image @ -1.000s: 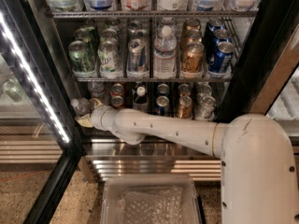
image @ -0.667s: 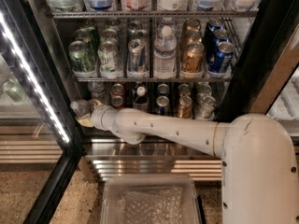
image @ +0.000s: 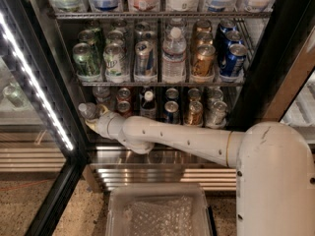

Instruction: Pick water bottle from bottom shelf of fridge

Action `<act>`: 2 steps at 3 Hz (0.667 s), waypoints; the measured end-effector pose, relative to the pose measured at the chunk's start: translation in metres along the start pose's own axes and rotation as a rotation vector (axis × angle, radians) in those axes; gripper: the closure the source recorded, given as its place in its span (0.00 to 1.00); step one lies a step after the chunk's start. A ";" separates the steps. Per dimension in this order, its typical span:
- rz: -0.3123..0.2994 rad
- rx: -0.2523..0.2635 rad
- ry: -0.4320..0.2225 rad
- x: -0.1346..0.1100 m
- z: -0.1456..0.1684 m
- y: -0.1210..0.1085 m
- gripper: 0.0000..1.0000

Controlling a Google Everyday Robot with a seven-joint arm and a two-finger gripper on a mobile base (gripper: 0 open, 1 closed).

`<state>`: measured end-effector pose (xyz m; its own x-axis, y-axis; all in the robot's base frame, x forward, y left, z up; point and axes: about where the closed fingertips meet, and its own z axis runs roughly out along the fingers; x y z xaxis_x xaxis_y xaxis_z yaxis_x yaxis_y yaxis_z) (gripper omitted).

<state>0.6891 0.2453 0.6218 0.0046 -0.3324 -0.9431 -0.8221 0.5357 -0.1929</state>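
At the far left, LED strip [image: 34, 82]: is shining down the side of the fridge [image: 275, 58], whose door is standing open.
Water bottle [image: 87, 110]: is standing at the left front end of the bottom shelf [image: 219, 127], close against the fridge wall, white cap up (the small clear one, not the tall labelled bottle on the rack above).
Gripper [image: 96, 119]: is sitting right at the bottle, meeting its body from the lower right.
Jaws: are lying mostly hidden by the wrist and the bottle, but they are closed.
Arm [image: 187, 142]: is stretching leftward along the shelf front, crossing just below the rows of cans.
Dark bottle [image: 148, 104]: is standing mid-shelf, above the arm and apart from the gripper.
Step in hand: the grasp itself seems to be taking place. The reach looks finished, and the bottle is not yet leaving the shelf.
Next move: is calling for a sure hold on the bottle, then a slight lift and a straight pull outward, steering away from the wall and the neighbouring cans.
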 end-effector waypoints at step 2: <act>0.010 0.009 -0.033 -0.003 -0.012 0.003 1.00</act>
<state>0.6796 0.2385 0.6268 0.0152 -0.3014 -0.9534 -0.8171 0.5458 -0.1856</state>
